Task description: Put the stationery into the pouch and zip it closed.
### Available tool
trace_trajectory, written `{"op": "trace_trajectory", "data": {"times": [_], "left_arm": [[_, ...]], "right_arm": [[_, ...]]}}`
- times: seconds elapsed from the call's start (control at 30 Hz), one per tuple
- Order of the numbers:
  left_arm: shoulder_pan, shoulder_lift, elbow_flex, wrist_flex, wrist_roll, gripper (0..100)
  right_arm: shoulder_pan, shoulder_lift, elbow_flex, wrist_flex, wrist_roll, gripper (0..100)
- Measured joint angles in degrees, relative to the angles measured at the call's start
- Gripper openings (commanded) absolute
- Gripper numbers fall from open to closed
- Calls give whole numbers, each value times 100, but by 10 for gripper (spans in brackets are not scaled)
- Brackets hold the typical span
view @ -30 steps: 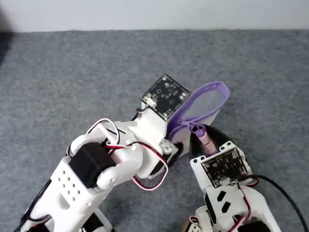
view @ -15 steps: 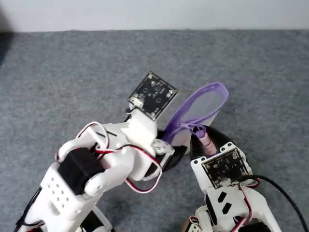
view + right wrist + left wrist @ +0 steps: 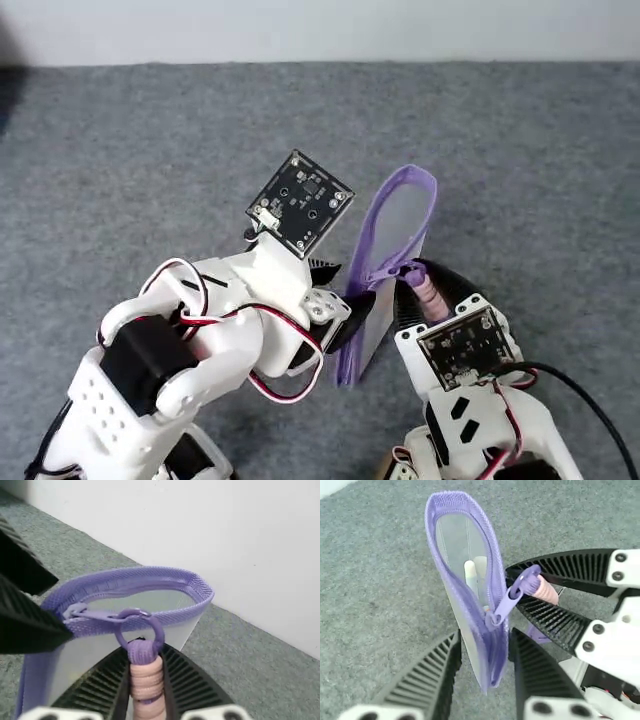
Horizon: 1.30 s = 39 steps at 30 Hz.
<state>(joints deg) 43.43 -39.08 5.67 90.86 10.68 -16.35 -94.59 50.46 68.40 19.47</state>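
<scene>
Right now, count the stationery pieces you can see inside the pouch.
2, both inside the purple pouch: the first stick and the second stick stand side by side behind its clear wall. More may lie hidden lower down behind the zipper.

The tabletop (image 3: 150, 140) was covered in grey, felt-like fabric with a fine speckled weave. It lay flat and unwrinkled as far as a white wall (image 3: 320, 30) along its far edge. Over its near middle a purple pouch (image 3: 395, 225) with clear sides stood upright on edge. Whether the pouch's lower corner rested on the fabric could not be told.
</scene>
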Motion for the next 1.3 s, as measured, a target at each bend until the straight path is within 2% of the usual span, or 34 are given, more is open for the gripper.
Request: {"op": "trace_trajectory", "data": {"times": [0.37,0.5,0.6,1.0,1.3], "left_arm": [[9,703,0,-202,0,140],[9,703,0,-378,9,14],[18,703,0,-475,0,12],[35,712,0,-589,352,10],[44,712,-9,-589,360,9]], "right_arm": [[0,0,-70,0,0,8],[18,0,-105,0,0,8],[176,0,-105,-9,0,8],[1451,9,475,-1407,-193,7],[2092,9,1011,-2295,-211,7]]}}
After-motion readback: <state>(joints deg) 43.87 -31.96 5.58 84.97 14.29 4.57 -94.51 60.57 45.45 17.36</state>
